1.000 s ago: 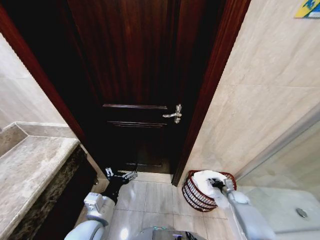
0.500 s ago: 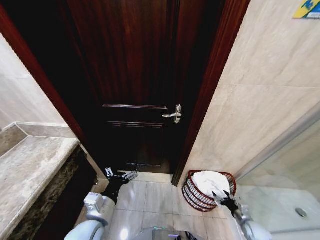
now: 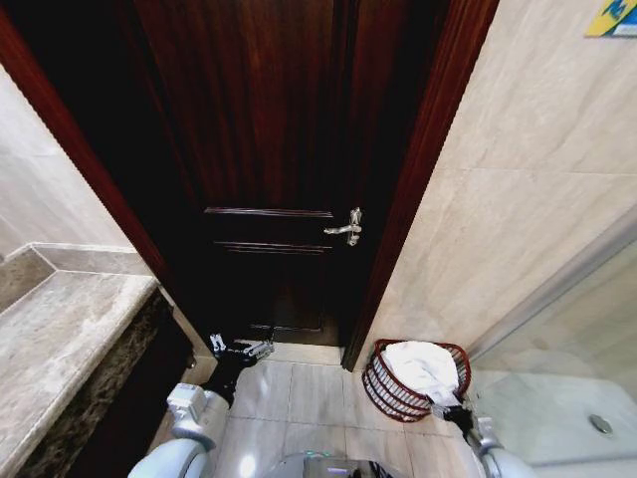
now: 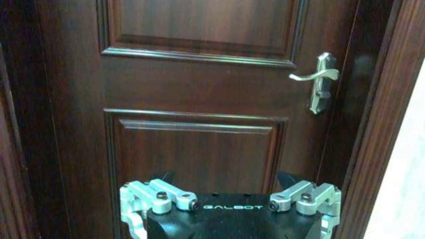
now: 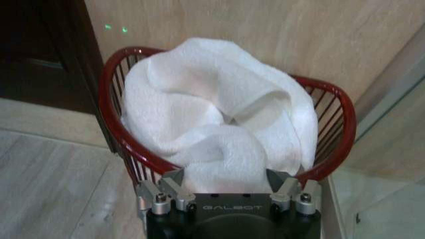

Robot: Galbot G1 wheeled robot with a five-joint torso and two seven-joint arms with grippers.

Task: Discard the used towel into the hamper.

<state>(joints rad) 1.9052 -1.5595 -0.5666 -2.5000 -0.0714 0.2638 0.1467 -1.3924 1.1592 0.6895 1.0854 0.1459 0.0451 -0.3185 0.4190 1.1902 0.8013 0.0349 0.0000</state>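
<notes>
Towel (image 5: 219, 134) sits heaped in the hamper (image 5: 109, 107), one fold draped over the near rim, so I judge the drop done. My right claw (image 3: 460, 416), at the hamper's 5 o'clock, has its jaws spread around a fold of the towel. Left claw (image 3: 241, 350) hangs open facing the door (image 4: 199, 99). Both wrists read "GALBOT".

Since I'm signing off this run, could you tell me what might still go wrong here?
The towel is heaped above the hamper's rim, with a fold draped over the near edge by the right gripper, so it could slide out or snag. The hamper stands beside the door, which might knock it.
</notes>
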